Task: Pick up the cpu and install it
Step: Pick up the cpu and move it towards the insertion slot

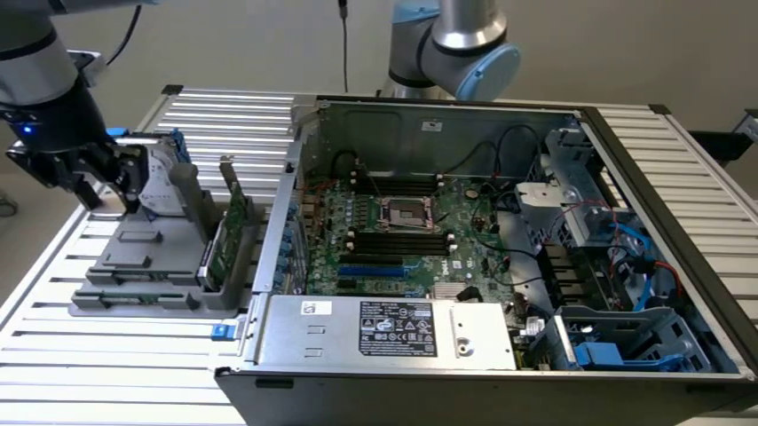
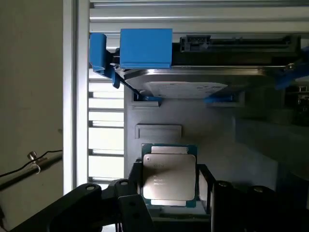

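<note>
I read this as the carry just after the pick. In the upper left of the exterior view, the gripper [image 1: 106, 200] is over the gray parts holder [image 1: 142, 257], just beside the upright hard drive [image 1: 154, 177] with its blue handles.

In the wrist view, the cpu [image 2: 169, 176] lies flat with its silver lid facing the camera, squarely between the 2 fingers [image 2: 134, 181]. They sit against 2 opposite edges of the chip and I see no gap on either side, so I take them as closed on it. The chip has left the holder's surface.

To do this step well, I want the squeeze even on both edges and centred along them, so the chip does not pivot. The lid looks square to the fingers, which is good. The chip is thin and the grip is only on its rim, so I judge that any tilt or sideways drag could pop it loose. A straight, slow motion suits it, with the chip kept level.

The hard drive stands near the chip, so the clearance on that side needs watching. The dark socket [image 1: 403, 213] sits at the middle of the exterior view, inside the open computer case [image 1: 427, 124] and well apart from the gripper.
</note>
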`<state>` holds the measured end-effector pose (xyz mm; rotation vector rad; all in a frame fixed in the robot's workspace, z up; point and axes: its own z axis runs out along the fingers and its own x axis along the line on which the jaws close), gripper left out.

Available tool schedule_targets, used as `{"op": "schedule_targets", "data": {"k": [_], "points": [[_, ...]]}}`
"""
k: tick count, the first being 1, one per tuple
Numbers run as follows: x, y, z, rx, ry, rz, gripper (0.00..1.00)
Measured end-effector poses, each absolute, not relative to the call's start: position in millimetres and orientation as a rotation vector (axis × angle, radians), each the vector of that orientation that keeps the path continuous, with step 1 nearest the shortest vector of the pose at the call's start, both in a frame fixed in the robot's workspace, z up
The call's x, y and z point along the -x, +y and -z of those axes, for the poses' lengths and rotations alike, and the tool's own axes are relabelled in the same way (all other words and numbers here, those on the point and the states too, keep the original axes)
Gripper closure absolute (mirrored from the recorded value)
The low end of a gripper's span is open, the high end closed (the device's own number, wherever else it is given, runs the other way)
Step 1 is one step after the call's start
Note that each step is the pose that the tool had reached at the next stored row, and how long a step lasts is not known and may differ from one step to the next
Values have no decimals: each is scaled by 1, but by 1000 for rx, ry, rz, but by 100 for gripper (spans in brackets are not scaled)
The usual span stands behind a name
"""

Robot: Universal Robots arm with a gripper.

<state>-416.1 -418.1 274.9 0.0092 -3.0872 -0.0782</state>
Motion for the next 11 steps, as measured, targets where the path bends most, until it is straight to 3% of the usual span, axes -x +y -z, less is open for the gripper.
{"op": "schedule_targets", "data": {"k": [11], "points": [[382, -418, -325, -9, -3085, 78, 45]]}}
